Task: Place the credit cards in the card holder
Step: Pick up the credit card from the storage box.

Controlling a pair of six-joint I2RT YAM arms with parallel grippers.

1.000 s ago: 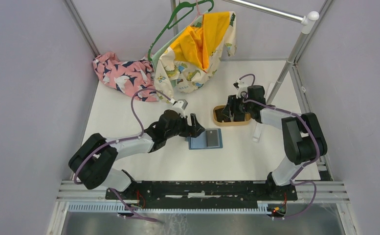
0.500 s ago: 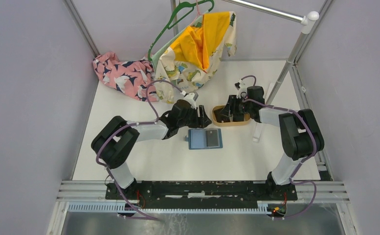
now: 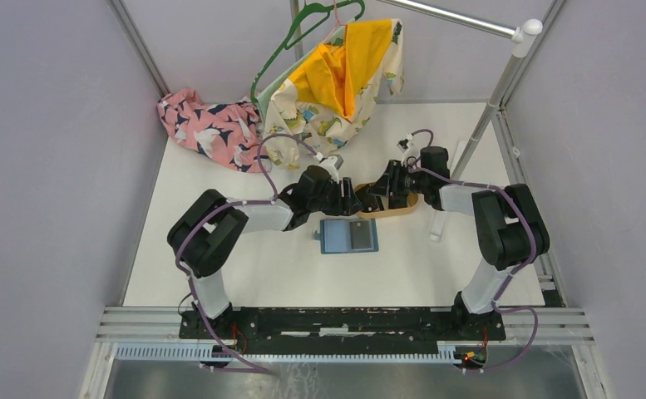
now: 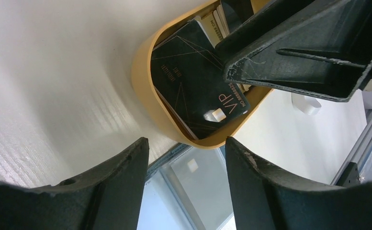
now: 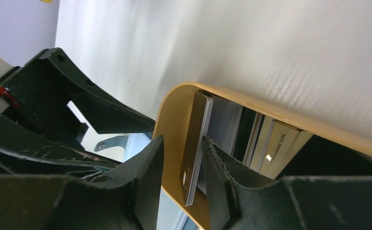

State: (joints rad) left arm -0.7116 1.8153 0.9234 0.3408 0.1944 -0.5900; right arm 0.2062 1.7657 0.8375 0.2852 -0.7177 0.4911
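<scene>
top view: my left gripper [image 3: 354, 199] and right gripper [image 3: 371, 198] meet tip to tip at the left end of the oval tray [image 3: 404, 211], centre of frame. the card holder [image 3: 336, 237] lies flat on the table [image 3: 244, 274] just below them, with one dark grey card [image 3: 358, 235] on its right half

left wrist view: my left gripper [image 4: 186, 143] has its jaws apart with nothing between them, above the rounded rim of the tray [image 4: 143, 81]. the credit cards [image 4: 212, 24] stand packed inside the tray; the front one is a dark card [image 4: 193, 91] marked vip, leaning. one of my right gripper's fingers [image 4: 308, 52] crosses the upper right of frame over the cards

right wrist view: my right gripper [image 5: 184, 143] straddles the dark card [image 5: 196, 139], which stands on edge at the rounded end of the tray [image 5: 172, 115]. the card touches one finger, with a narrow gap at the other; whether it is clamped i cannot tell. paler cards stand to the right of it. my left gripper [image 5: 78, 105] fills the left of frame
</scene>
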